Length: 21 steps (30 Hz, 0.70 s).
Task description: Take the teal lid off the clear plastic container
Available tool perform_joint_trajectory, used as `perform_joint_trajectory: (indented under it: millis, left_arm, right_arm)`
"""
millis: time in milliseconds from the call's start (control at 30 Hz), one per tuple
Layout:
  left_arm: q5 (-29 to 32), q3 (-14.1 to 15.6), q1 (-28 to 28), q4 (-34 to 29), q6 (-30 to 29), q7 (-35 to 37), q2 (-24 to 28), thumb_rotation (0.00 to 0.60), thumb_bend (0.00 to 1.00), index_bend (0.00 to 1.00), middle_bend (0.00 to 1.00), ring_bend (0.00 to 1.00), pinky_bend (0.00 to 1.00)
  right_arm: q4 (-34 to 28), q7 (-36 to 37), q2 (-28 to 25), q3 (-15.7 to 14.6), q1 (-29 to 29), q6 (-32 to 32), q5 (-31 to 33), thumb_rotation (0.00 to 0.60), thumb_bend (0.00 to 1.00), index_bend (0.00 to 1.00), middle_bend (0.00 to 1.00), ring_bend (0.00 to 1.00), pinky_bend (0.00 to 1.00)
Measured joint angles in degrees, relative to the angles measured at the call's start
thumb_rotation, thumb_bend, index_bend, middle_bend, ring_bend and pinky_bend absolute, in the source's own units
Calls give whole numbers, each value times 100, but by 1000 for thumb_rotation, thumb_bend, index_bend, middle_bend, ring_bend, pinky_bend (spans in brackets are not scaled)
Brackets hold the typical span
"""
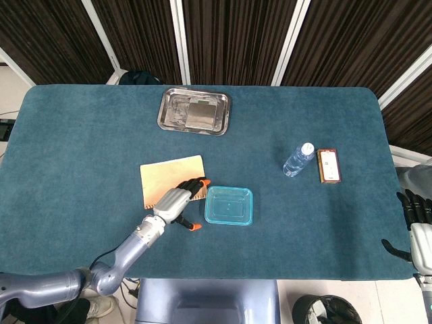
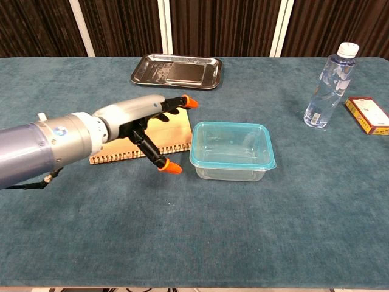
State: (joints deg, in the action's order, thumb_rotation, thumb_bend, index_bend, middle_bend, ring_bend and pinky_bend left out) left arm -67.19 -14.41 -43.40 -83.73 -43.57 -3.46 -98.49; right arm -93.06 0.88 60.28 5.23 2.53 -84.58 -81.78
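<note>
The clear plastic container (image 1: 229,206) (image 2: 231,152) sits near the table's front middle with its teal lid (image 2: 231,142) on it. My left hand (image 1: 178,200) (image 2: 143,123) hovers just left of the container, fingers spread and orange tips pointing at it, holding nothing and apart from the lid. At the table's right front edge my right hand (image 1: 416,222) stays with its fingers spread, empty; the chest view does not show it.
A tan spiral notebook (image 1: 169,178) (image 2: 115,143) lies under my left hand, left of the container. A metal tray (image 1: 194,111) (image 2: 176,70) is at the back. A water bottle (image 1: 298,159) (image 2: 329,85) and a small box (image 1: 329,165) (image 2: 368,114) stand to the right.
</note>
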Motion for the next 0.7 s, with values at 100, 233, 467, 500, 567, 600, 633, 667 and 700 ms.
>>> perform_joint_trajectory:
  millis: [100,233,467,500,567,600,633,667,700]
  left_arm:
    - [9,-14,-122,225,93,161,-169,600,0,0,0,0,104]
    - [-26,-39,-264,516,187,419,-374,600,0,0,0,0,105]
    - [-104,-57,-441,942,265,764,-678,600,0,0,0,0,113]
    - [-107,-60,-461,987,271,800,-716,600,0,0,0,0,115]
    - [-129,-60,-504,1081,277,861,-789,600,0,0,0,0,118]
    - [-144,-57,-521,1121,278,884,-816,600,0,0,0,0,118]
    - [-161,-53,-544,1172,280,915,-851,600,0,0,0,0,118]
    - [-171,-53,-559,1209,281,942,-878,600,0,0,0,0,118]
    - [-179,-54,-580,1256,284,981,-913,600,0,0,0,0,118]
  right_arm:
    - [-16,-21,2,7,0,7,30,600,255,0,0,0,0]
    - [-34,-48,11,18,0,22,77,600,254,0,0,0,0]
    - [-70,-78,7,29,1,46,123,600,255,0,0,0,0]
    - [-71,-78,7,29,1,46,124,600,254,0,0,0,0]
    - [-74,-76,7,29,0,46,127,600,254,0,0,0,0]
    - [-84,-84,7,27,-1,44,121,600,254,0,0,0,0]
    - [-89,-86,5,25,-2,42,117,600,254,0,0,0,0]
    - [-94,-87,2,23,-3,40,111,600,254,0,0,0,0]
    - [-98,-88,0,20,-4,41,108,600,255,0,0,0,0]
